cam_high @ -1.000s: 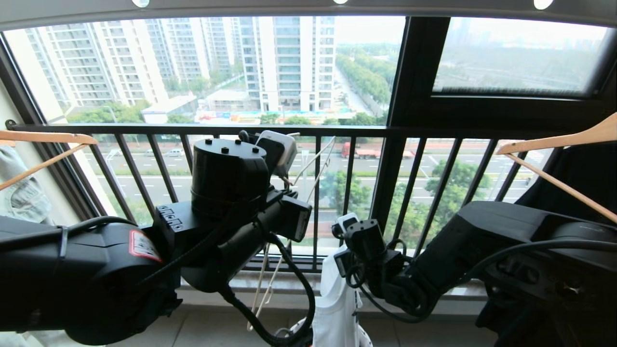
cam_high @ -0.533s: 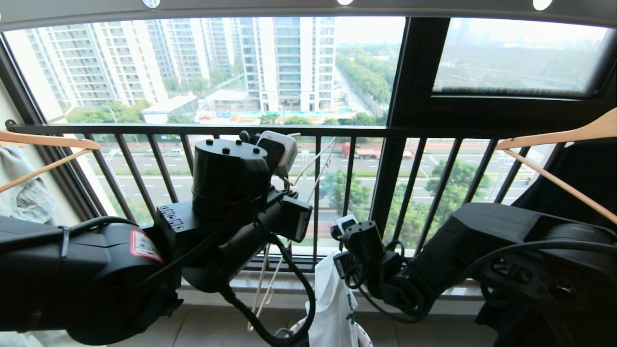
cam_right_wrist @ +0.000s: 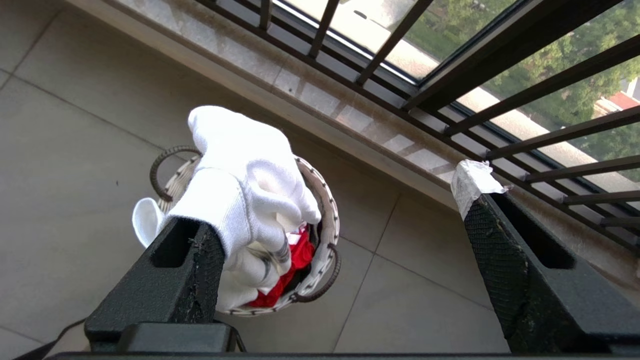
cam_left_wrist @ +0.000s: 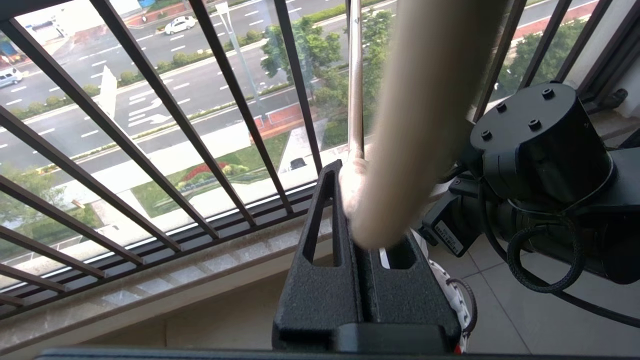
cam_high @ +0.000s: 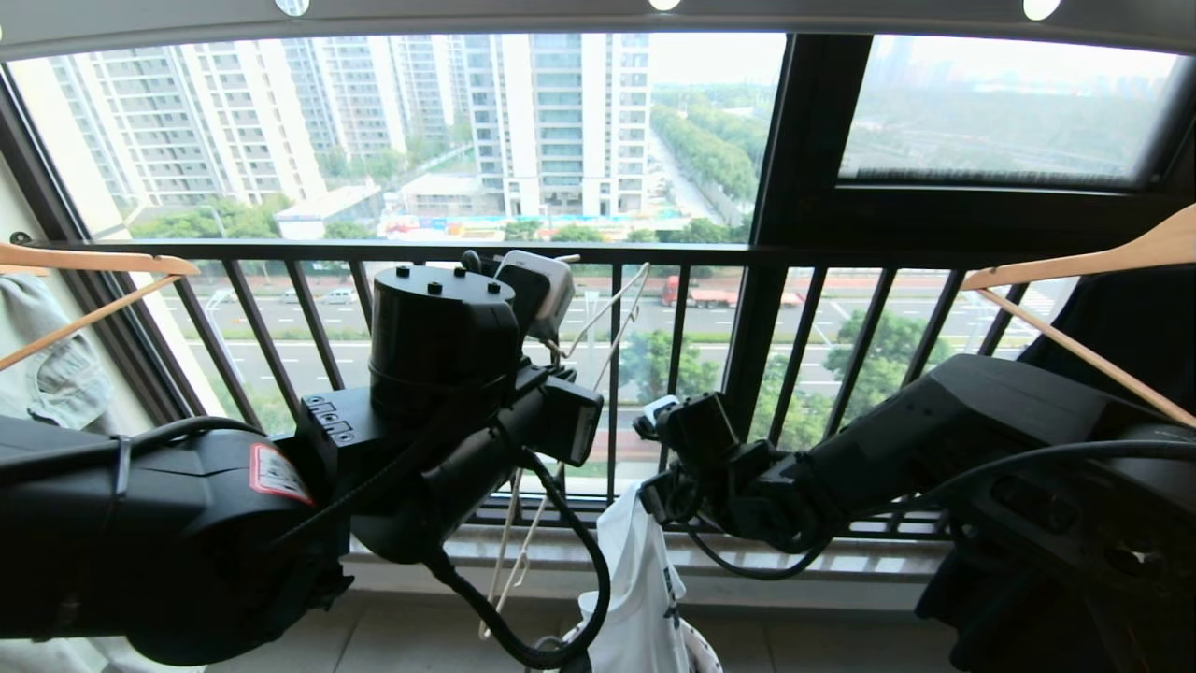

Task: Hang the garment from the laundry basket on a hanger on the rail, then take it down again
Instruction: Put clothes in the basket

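Note:
The thin cream-white hanger [cam_high: 607, 313] stands in front of the window bars, and my left gripper [cam_left_wrist: 350, 172] is shut on it. It shows as a blurred cream bar [cam_left_wrist: 425, 100] in the left wrist view. My right gripper [cam_right_wrist: 340, 215] is open, jaws wide apart, above the round white laundry basket [cam_right_wrist: 327, 220]. The white garment [cam_right_wrist: 240, 175] rises out of the basket and leans on one finger [cam_right_wrist: 200, 250]; what holds it up is hidden. In the head view the garment [cam_high: 635, 579] hangs just below the right gripper [cam_high: 654, 425]. The grey rail [cam_high: 467, 21] runs overhead.
Thick wooden hangers hang at the left [cam_high: 93, 266], with a pale denim garment [cam_high: 47, 374], and at the right [cam_high: 1074, 276], with a black garment [cam_high: 1121, 336]. The black window railing [cam_high: 804, 374] and a stone sill [cam_high: 561, 547] stand close ahead. Something red [cam_right_wrist: 295, 255] lies in the basket.
My right gripper has opened and let go of the garment, and its wrist has lifted and shifted a little left. The left arm and the hanger have not moved.

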{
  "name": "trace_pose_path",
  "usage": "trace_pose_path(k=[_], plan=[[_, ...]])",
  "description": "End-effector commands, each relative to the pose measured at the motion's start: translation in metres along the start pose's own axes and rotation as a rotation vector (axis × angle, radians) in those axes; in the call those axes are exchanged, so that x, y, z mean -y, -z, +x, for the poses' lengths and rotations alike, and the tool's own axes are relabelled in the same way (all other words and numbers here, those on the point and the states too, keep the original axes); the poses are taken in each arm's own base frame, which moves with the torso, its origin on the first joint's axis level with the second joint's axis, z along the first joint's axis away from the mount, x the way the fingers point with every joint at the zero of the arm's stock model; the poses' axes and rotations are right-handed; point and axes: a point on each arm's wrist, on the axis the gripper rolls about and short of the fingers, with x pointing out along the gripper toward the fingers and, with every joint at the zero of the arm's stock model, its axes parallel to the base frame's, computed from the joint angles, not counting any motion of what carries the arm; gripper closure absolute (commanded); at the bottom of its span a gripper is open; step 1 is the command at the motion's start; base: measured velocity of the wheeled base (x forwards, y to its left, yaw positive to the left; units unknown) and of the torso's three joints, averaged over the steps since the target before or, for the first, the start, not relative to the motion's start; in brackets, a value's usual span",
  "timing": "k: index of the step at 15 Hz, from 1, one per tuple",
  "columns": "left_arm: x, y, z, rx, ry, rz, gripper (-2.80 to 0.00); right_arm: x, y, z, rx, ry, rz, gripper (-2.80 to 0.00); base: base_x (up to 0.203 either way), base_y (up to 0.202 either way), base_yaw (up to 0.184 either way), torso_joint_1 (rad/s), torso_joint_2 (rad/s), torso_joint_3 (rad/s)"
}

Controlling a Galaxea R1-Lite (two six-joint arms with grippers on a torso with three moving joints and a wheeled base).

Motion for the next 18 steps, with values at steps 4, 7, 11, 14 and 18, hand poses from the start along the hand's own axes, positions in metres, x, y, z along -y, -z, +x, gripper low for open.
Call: trace_pose_path(k=[4,7,11,14,18], plan=[[-0.005,-0.005,-0.008,-0.005,-0.003,0.010,0.00,0.018,-0.024,0.008,-0.180,-0.069,-0.143,-2.80,0.000,0.000,0.000,0.000,0.00,0.000],[-0.008,-0.010,-0.014,0.006,-0.003,0.005,0.00,0.018,-0.020,0.017,-0.269,-0.133,-0.285,-2.80,0.000,0.000,0.000,0.000,0.00,0.000],[-0.014,-0.020,-0.027,0.025,-0.002,-0.002,0.00,0.021,-0.029,0.026,-0.227,-0.216,-0.387,-2.80,0.000,0.000,0.000,0.000,0.00,0.000],[-0.016,-0.024,-0.033,0.031,0.011,-0.005,0.00,0.023,-0.038,0.019,-0.223,-0.256,-0.347,-2.80,0.000,0.000,0.000,0.000,0.00,0.000],[-0.017,-0.016,-0.038,-0.080,0.038,0.044,0.00,0.036,-0.036,-0.023,-0.253,-0.239,-0.199,-2.80,0.000,0.000,0.000,0.000,0.00,0.000]])
